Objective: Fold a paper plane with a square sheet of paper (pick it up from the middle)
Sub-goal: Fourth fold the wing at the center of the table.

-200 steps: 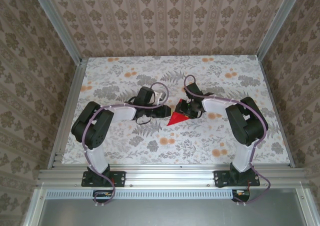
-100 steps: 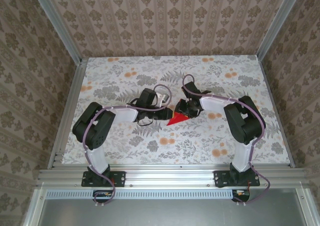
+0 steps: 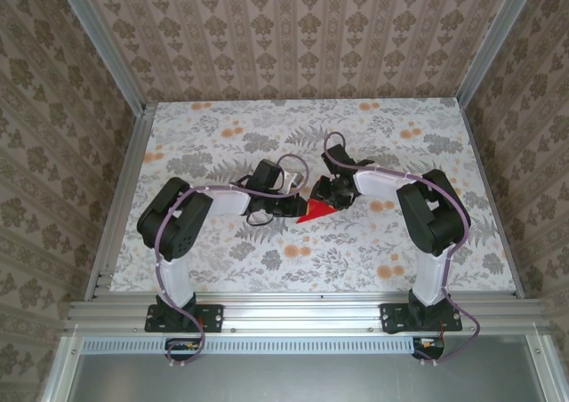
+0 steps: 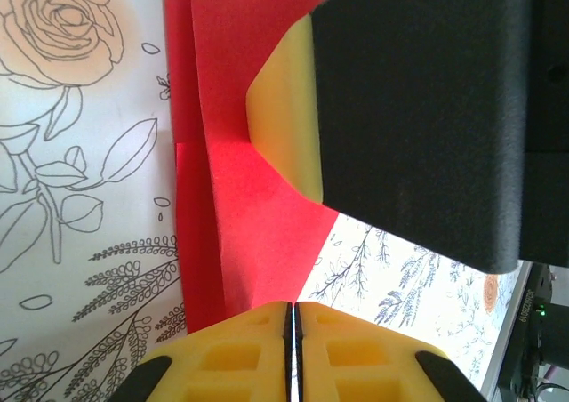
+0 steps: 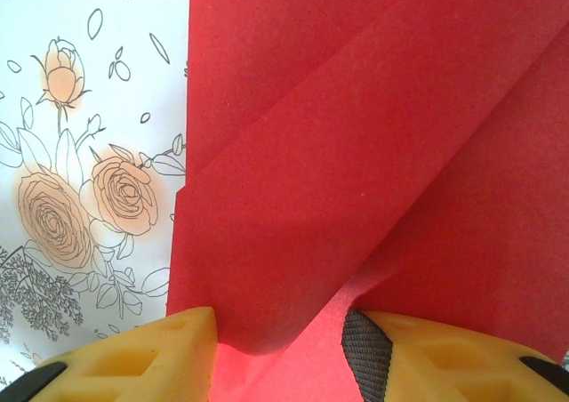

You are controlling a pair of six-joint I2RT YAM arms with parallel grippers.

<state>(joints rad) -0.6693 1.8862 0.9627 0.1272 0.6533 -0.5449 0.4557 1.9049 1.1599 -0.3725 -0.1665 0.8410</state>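
Closing since a second ago, my left gripper now has its pads together at the 9 o'clock edge of the red paper, mid-table; pinch unclear. My right gripper, unchanged, straddles a fold at 1 o'clock, half open.

The top camera looks steeply down from behind onto the whole table, while both wrist cameras face the red paper close-up at mid-table.

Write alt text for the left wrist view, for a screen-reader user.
Folded red paper in overlapping layers lies on a floral tabletop. The left gripper has its yellow fingertips closed together at the paper's near edge, and a black, yellow-padded finger of the right gripper covers the paper's upper right.
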